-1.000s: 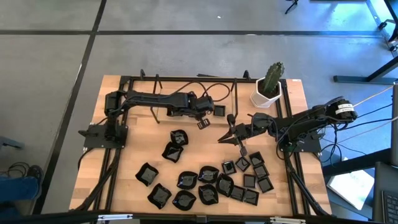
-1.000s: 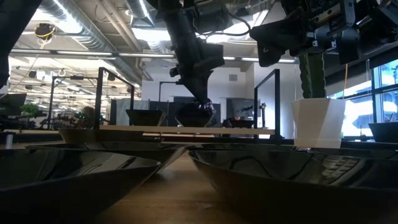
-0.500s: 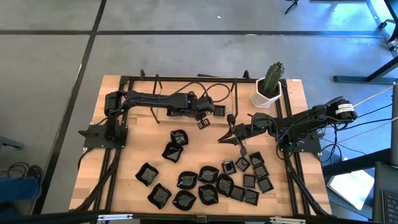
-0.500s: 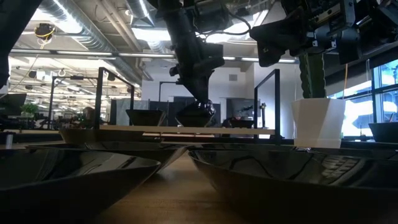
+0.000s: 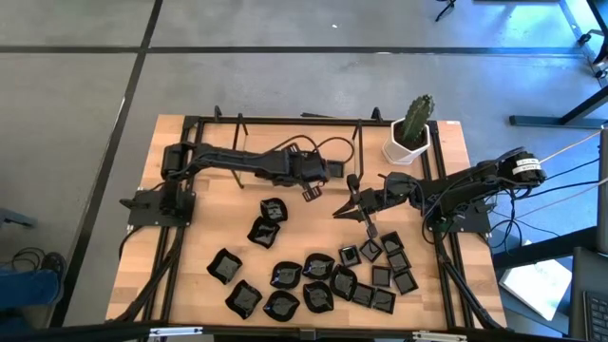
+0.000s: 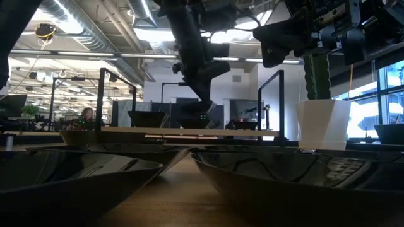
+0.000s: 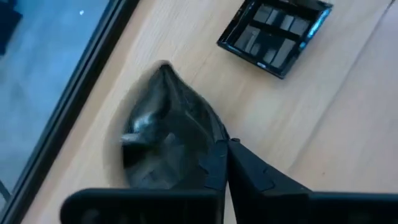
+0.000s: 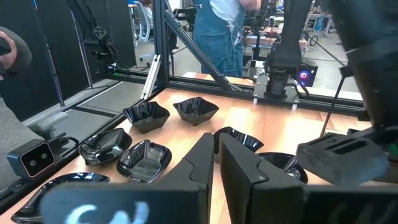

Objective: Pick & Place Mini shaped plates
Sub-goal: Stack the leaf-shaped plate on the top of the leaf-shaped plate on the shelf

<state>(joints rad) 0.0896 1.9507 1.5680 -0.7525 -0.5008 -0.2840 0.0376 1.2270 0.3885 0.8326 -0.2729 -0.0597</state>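
Hovering upper centre of your counter (image 5: pixel 218 204), left gripper (image 5: pixel 311 193) jaws together beside a square dish (image 7: pixel 274 36); right gripper (image 5: pixel 340 211), centre, jaws nearly together, empty.

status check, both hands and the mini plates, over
Left hand shut, back of table, beside a square mini plate. Right hand at table centre, empty. Mini plates spread across front. Nothing blocking.
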